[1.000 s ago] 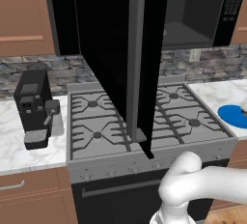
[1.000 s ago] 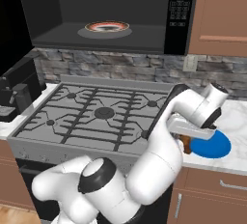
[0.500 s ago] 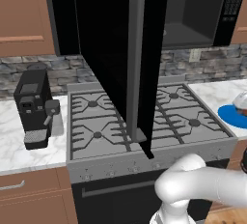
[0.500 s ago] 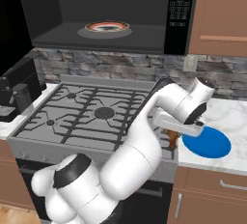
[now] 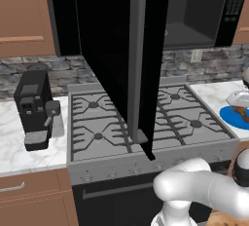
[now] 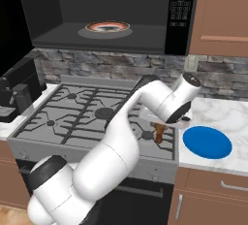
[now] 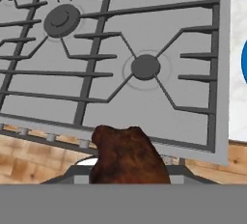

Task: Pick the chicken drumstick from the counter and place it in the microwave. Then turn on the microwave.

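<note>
Microwave [image 6: 104, 15]: I see it wide open above the gas stove [image 6: 92, 117], grey cavity exposed, a small plate [image 6: 107, 26] already sitting inside.

Chicken drumstick [image 6: 158, 132]: off the counter [image 6: 227, 117], hanging over the stove's right front corner — pinched in my gripper [image 6: 162, 128].

Gripper state: pressed together on the drumstick; the hand view shows the brown meat [image 7: 128, 158] between the tips.

Blue plate [image 6: 207, 142]: on the counter's front edge, just right of the stove.

Step in hand: carry it up — I'd lift clear of the grates first, then swing left and in towards the plate, keeping low under the cavity roof.
</note>
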{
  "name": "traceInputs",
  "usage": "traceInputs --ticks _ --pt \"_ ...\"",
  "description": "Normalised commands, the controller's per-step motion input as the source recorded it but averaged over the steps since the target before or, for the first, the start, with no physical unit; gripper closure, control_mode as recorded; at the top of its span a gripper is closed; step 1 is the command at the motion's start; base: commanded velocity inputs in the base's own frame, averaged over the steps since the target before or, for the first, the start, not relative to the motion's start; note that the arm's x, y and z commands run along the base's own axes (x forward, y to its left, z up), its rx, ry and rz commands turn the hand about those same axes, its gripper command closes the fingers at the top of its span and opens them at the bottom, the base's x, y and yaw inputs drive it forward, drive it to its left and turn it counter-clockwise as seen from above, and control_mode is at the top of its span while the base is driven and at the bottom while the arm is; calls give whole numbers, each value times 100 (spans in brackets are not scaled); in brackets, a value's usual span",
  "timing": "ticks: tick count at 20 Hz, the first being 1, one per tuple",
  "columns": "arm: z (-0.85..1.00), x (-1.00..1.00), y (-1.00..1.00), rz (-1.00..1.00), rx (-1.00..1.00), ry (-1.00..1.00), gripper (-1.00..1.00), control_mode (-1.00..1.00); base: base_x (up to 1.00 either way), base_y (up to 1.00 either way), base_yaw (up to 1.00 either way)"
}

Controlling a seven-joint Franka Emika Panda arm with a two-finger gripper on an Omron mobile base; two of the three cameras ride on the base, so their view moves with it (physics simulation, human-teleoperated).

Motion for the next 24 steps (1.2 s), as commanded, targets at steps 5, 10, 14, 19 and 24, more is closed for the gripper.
traceInputs --ticks 5,10,14,19,24 --pt "34 1 33 0 0 -12 100 -100 0 0 0" --pt "34 0 40 0 0 -6 100 -100 0 0 0" --pt "39 0 29 0 0 -3 100 -100 0 0 0" --pt "37 0 32 0 0 0 100 -100 0 0 0" --pt "33 0 28 4 0 -5 100 -100 0 0 0"
